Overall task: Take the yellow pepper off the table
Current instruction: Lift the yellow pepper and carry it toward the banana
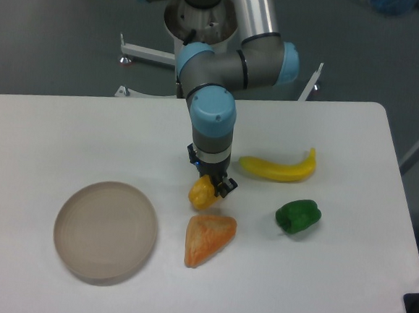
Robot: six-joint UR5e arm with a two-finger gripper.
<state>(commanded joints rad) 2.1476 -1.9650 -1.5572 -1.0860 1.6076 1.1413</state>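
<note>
Now hand (212, 185) grips yellow pepper (201, 193); lumpy, orientation unclear.

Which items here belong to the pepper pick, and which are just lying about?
Job in hand:
yellow pepper
gripper, down at the pepper
table

Lying about:
banana
green pepper
orange wedge-shaped piece
round plate

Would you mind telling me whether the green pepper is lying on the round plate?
No, the green pepper lies on the bare white table at the right, far from the round plate at the left.
</note>
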